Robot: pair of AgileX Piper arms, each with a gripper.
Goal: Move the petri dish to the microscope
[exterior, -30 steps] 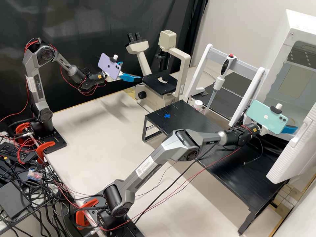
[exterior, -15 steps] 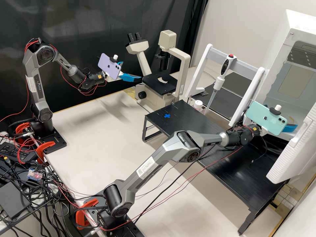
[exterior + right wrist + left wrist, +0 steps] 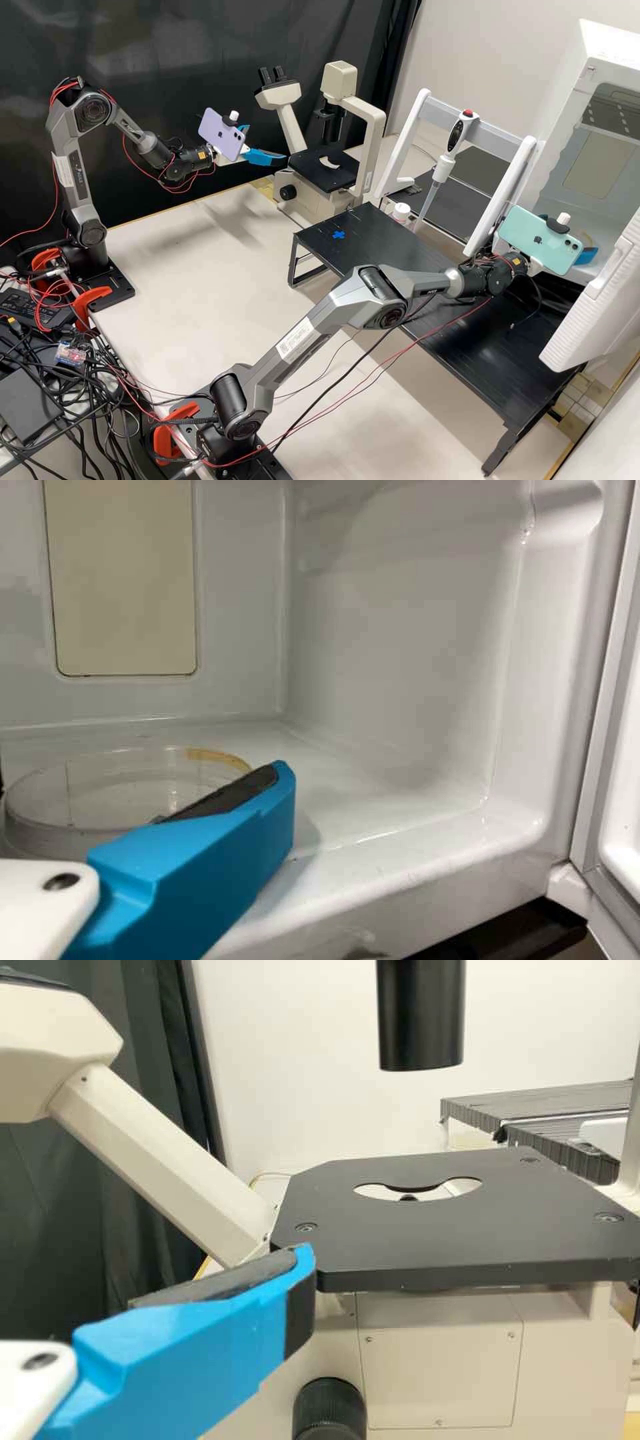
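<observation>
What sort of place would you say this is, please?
Most likely a laboratory: there is a microscope, an upright pipette by a white-and-grey frame, and a clear round petri dish inside an open white chamber.

Petri dish partly behind right hand, cabinet cropped
</observation>
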